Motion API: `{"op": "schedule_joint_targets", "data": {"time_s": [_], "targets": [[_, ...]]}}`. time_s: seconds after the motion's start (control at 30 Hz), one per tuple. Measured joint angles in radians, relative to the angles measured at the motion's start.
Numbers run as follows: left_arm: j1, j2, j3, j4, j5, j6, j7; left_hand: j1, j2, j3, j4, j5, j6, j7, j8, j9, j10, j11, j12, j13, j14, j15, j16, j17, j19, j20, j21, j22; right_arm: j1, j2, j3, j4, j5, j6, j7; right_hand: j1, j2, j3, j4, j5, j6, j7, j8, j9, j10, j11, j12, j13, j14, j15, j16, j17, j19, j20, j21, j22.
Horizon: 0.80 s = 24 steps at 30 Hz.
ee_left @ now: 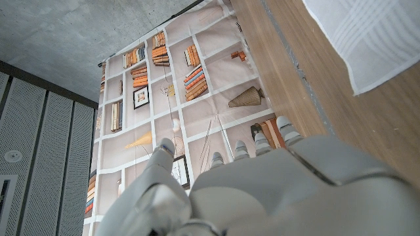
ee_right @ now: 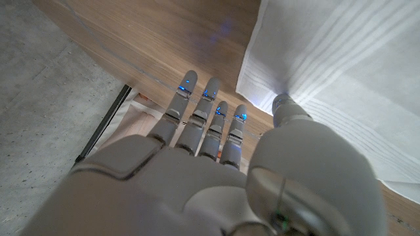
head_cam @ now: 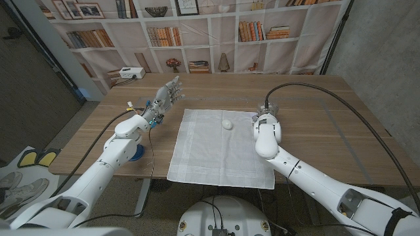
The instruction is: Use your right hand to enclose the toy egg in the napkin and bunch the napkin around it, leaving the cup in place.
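The right hand (head_cam: 265, 122) is held at the napkin's (head_cam: 216, 145) far right corner with its fingers (ee_right: 205, 108) extended and apart, nothing grasped; its thumb (ee_right: 283, 105) is seen touching the cloth's edge. The toy egg (head_cam: 227, 124) is found on the napkin, near the hand on its thumb side, apart from it. The left hand (head_cam: 167, 97) is raised above the counter (head_cam: 341, 124), released, well apart from the napkin.
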<state>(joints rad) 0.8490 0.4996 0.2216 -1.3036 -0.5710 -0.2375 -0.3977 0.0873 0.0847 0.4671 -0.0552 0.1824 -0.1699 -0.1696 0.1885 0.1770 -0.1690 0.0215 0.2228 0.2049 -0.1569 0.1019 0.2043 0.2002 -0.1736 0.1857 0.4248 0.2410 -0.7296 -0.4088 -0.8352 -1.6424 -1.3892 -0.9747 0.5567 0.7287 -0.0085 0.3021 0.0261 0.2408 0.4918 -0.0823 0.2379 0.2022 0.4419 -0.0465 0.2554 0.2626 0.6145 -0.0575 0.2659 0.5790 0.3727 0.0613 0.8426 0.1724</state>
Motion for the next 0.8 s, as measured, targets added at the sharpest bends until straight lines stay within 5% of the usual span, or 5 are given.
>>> {"op": "schedule_joint_targets", "data": {"time_s": [0.13, 0.37, 0.53, 0.63, 0.8], "targets": [[-0.002, 0.001, 0.001, -0.001, 0.001, 0.003, 0.004, 0.0, 0.0, 0.0, 0.0, 0.0, 0.0, 0.0, 0.0, 0.0, 0.0, 0.0, 0.0, 0.0, 0.0, 0.0, 0.0, 0.0, 0.0, 0.0, 0.0, -0.004, 0.017, -0.002, -0.013, 0.02, 0.017, -0.005, 0.001, 0.002, 0.002, 0.003, -0.003, 0.007, 0.035, -0.003, 0.004, 0.0, 0.018, 0.004, 0.004, 0.0, 0.011, -0.003, 0.0, 0.0, 0.004, -0.004, 0.0, 0.0], [-0.012, 0.001, 0.004, 0.001, 0.004, 0.006, 0.005, 0.0, 0.0, 0.0, 0.0, 0.0, 0.0, 0.0, 0.0, 0.0, 0.0, 0.0, 0.0, 0.0, 0.0, 0.0, 0.0, 0.0, 0.0, 0.0, 0.0, -0.004, 0.046, -0.011, -0.039, 0.052, 0.06, -0.014, -0.007, 0.081, 0.046, 0.05, -0.065, 0.019, 0.188, 0.009, 0.047, -0.006, 0.11, 0.002, 0.031, -0.003, 0.079, -0.006, 0.025, -0.009, 0.03, -0.022, -0.008, 0.0], [-0.018, 0.001, 0.005, 0.008, 0.007, 0.008, 0.005, 0.0, 0.0, 0.0, 0.0, 0.0, 0.0, 0.0, 0.0, 0.0, 0.0, 0.0, 0.0, 0.0, 0.0, 0.0, 0.0, 0.0, 0.0, 0.0, 0.0, -0.004, 0.056, -0.019, -0.058, 0.067, 0.084, -0.017, -0.032, 0.185, 0.092, 0.101, -0.138, 0.026, 0.208, 0.011, 0.139, -0.008, 0.238, -0.013, 0.078, 0.011, 0.157, -0.021, 0.064, 0.006, 0.064, -0.045, -0.014, 0.003], [-0.023, 0.0, 0.007, 0.013, 0.007, 0.009, 0.003, 0.0, 0.0, 0.0, 0.0, 0.0, 0.0, 0.0, 0.0, 0.0, 0.0, 0.0, 0.0, 0.0, 0.0, 0.0, 0.0, 0.0, 0.0, 0.0, 0.0, -0.004, 0.056, -0.025, -0.066, 0.071, 0.104, -0.017, -0.067, 0.223, 0.112, 0.12, -0.157, 0.026, 0.208, 0.011, 0.18, -0.008, 0.288, -0.019, 0.096, 0.019, 0.186, -0.032, 0.079, 0.017, 0.074, -0.056, -0.014, 0.003], [-0.028, -0.002, 0.008, 0.019, 0.008, 0.009, -0.001, 0.0, 0.0, 0.0, 0.0, 0.0, 0.0, 0.0, 0.0, 0.0, 0.0, 0.0, 0.0, 0.0, 0.0, 0.0, 0.0, 0.0, 0.0, 0.0, 0.0, -0.004, 0.056, -0.036, -0.079, 0.075, 0.122, -0.017, -0.087, 0.259, 0.094, 0.126, -0.186, 0.026, 0.224, 0.02, 0.221, -0.008, 0.333, -0.025, 0.112, 0.027, 0.219, -0.043, 0.082, 0.019, 0.075, -0.064, -0.014, 0.002]]}}
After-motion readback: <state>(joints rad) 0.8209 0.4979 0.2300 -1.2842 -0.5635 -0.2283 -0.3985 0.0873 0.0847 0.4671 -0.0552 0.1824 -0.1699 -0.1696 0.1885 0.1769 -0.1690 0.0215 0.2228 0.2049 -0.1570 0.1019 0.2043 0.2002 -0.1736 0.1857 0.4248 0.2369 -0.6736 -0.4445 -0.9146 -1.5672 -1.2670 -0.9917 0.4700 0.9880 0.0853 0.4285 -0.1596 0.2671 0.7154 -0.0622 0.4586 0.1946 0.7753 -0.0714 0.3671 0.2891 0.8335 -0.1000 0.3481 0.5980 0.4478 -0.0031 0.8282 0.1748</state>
